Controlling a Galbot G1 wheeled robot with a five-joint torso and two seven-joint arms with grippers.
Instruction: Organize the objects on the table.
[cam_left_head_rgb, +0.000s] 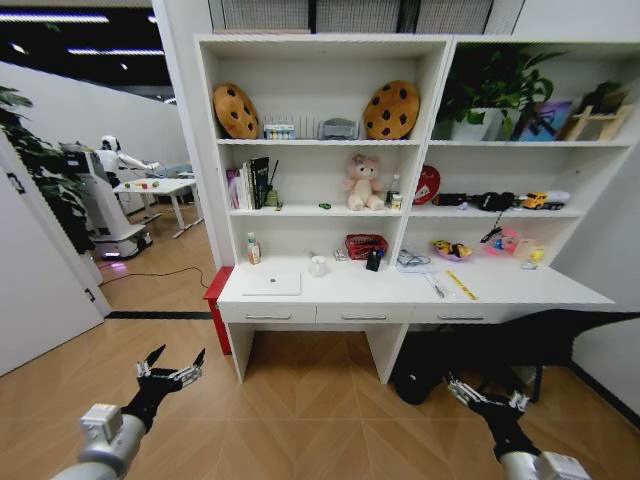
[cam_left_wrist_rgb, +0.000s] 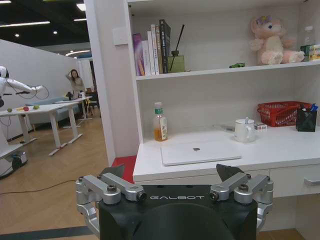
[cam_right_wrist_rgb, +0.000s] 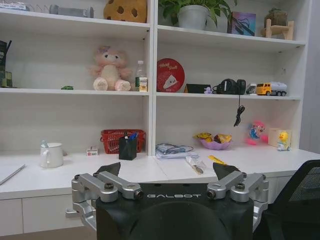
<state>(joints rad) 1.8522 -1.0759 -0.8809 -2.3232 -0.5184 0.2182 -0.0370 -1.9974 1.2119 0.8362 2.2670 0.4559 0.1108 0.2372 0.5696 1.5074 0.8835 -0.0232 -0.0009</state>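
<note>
Your left end effector (cam_left_head_rgb: 170, 372) hung wide open and empty, well short of the worktop (cam_left_head_rgb: 520, 287). The laptop (cam_left_head_rgb: 272, 284) lay flat ahead at the left end, nearer it than your equally open right end effector (cam_left_head_rgb: 485, 395).

The desk (cam_left_head_rgb: 520, 285) carries one silver laptop (cam_left_head_rgb: 272, 284), one white mug (cam_left_head_rgb: 318, 265), one bottle (cam_left_head_rgb: 253, 249), one red basket (cam_left_head_rgb: 365, 245) and two pens (cam_left_head_rgb: 437, 288). Two cookie cushions (cam_left_head_rgb: 236, 110) occupy the frame's top shelf.
</note>
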